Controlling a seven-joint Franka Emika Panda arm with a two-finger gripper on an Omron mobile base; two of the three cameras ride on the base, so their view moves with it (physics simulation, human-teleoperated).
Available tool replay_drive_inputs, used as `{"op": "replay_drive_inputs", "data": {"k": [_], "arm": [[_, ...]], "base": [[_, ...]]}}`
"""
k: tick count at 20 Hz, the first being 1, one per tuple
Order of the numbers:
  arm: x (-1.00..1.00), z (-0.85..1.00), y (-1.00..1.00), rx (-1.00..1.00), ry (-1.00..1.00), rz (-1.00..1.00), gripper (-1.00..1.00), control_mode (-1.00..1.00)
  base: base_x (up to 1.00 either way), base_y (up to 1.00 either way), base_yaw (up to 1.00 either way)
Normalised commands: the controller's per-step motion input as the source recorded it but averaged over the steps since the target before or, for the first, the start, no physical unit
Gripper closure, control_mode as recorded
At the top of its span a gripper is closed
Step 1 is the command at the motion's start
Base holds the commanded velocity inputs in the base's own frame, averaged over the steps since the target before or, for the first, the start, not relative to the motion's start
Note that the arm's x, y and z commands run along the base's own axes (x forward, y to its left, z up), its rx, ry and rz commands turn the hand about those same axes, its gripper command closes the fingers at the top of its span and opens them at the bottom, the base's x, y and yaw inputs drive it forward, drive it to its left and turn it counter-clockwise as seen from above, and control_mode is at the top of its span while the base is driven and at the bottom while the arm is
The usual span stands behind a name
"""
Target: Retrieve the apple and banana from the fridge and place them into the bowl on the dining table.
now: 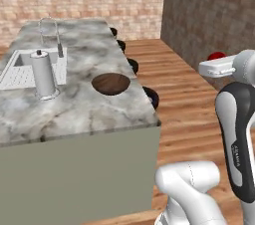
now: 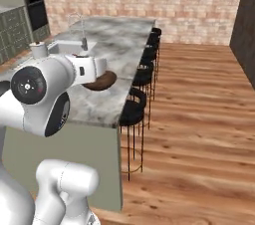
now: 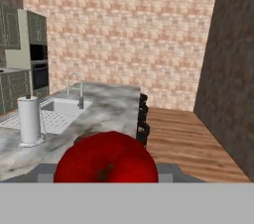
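In the hand view the red apple (image 3: pixel 105 160) sits between my dark fingertips (image 3: pixel 45 173), and my gripper (image 3: pixel 106 174) is shut on it. From the left base view the apple (image 1: pixel 215 56) peeks over my white hand, out to the right of the dining table (image 1: pixel 74 112) and above the wooden floor. The dark brown bowl (image 1: pixel 111 83) rests near the table's right edge, to the left of my hand. In the right base view my hand partly covers the bowl (image 2: pixel 105 81). The banana and the fridge are out of view.
A steel paper-towel holder (image 1: pixel 44 74), a sink (image 1: pixel 20 69) and a faucet (image 1: pixel 50 30) occupy the table's left half. Black stools (image 2: pixel 134 109) line its right side. A dark wall (image 1: pixel 214 10) closes the right; wooden floor (image 2: pixel 199 119) lies between.
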Motion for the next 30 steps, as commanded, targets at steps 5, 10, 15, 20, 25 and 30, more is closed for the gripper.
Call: {"op": "replay_drive_inputs", "data": {"k": [5, 10, 15, 20, 25, 30], "arm": [[0.0, 0.0, 0.0, 0.0, 0.0, 0.0, 1.0, 1.0], [0.0, 0.0, 0.0, 0.0, 0.0, 0.0, 1.0, 1.0], [0.0, 0.0, 0.0, 0.0, 0.0, 0.0, 1.0, 1.0], [0.0, 0.0, 0.0, 0.0, 0.0, 0.0, 1.0, 1.0], [0.0, 0.0, 0.0, 0.0, 0.0, 0.0, 1.0, 1.0], [0.0, 0.0, 0.0, 0.0, 0.0, 0.0, 1.0, 1.0]], "base": [[0.52, -0.92, -0.06], [0.59, -0.59, 0.17], [0.65, -0.22, 0.46], [0.75, -0.12, 0.54], [0.76, -0.33, 0.53], [0.7, -0.48, 0.49]]}}
